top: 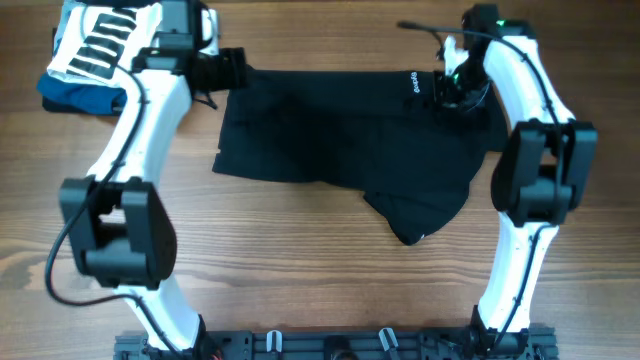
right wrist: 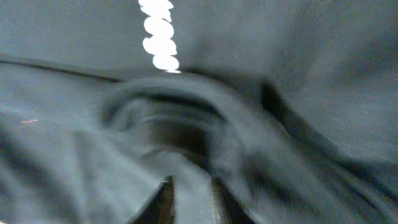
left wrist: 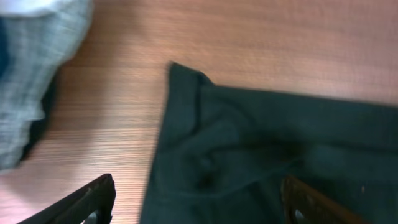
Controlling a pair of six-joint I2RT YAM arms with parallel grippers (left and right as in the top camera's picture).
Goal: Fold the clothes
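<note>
Clothes (top: 320, 130) on table (top: 300, 290); folded pile (top: 95, 50) left of them.

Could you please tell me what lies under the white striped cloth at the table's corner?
A folded blue garment peeks out beneath the white striped cloth; its covered part and anything deeper are hidden.

Overhead evenly lit, sharp, soft shadows. Left wrist view soft; right wrist dim, clothes (right wrist: 298, 56) motion-smeared.

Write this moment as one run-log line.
stage: grasping far edge | left claw: open over shirt corner | right claw: slightly open over shirt by lettering
</note>
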